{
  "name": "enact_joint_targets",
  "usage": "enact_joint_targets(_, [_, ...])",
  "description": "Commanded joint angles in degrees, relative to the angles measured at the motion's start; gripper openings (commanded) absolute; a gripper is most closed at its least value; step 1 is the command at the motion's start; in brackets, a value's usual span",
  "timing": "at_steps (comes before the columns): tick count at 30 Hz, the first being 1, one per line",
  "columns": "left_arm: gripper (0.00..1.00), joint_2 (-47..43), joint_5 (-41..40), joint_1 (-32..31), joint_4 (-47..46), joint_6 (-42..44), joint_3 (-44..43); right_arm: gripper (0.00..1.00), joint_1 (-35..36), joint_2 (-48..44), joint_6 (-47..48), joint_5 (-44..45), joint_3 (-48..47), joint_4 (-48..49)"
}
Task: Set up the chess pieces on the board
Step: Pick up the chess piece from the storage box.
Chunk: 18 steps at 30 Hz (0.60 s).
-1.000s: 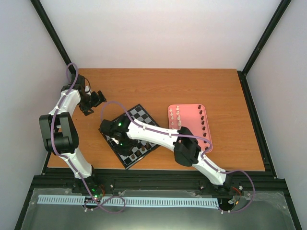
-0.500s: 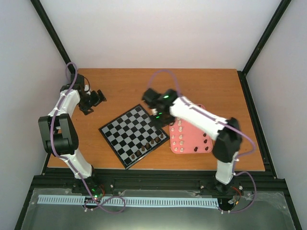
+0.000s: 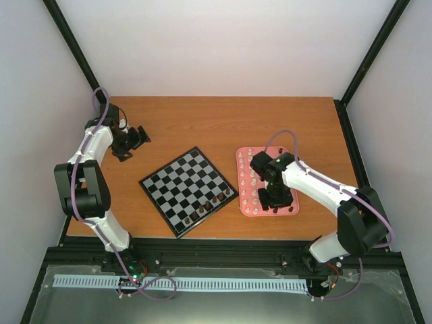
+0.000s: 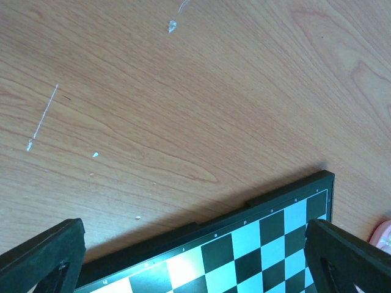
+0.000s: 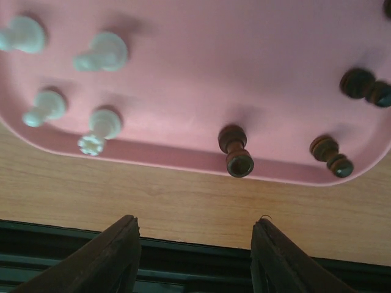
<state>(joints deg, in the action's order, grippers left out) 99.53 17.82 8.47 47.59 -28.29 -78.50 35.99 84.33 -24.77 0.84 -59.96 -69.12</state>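
Note:
The board [image 3: 181, 183] lies at the table's middle, and several dark brown pieces [image 3: 209, 202] stand along its near right edge. The pink tray [image 3: 241, 155] holds cream-white pieces [image 3: 252, 181] on its left side. My right gripper [image 3: 275, 198] hangs open and empty over the tray's near end. In the right wrist view its jaws [image 5: 195, 256] stand wide apart below a dark piece [image 5: 236, 150]; another dark piece [image 5: 330, 156] and white pieces [image 5: 101, 53] stand nearby. My left gripper [image 3: 138, 138] is open and empty, left of the board; the board's corner [image 4: 269, 232] shows between its fingers [image 4: 46, 259].
The black frame rail [image 5: 195, 247] runs along the table's near edge just past the tray [image 5: 244, 61]. Bare wood lies behind the board and to the right of the tray.
My right arm has swung from over the board across to the pink tray and now hovers over the tray's near end. The left arm has not moved.

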Motion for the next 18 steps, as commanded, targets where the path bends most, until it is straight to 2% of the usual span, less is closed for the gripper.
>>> enact_joint_targets(1, [1.00,0.82,0.51,-0.92,0.11,0.52,-2.79,0.50,-2.03,-2.20,-2.22,-3.34,4.65,5.38])
enact_joint_targets(18, [1.00,1.71,-0.61,-1.49,1.20,1.13,-3.48,0.47,-8.94,3.84,3.21,-3.74,7.07,9.73])
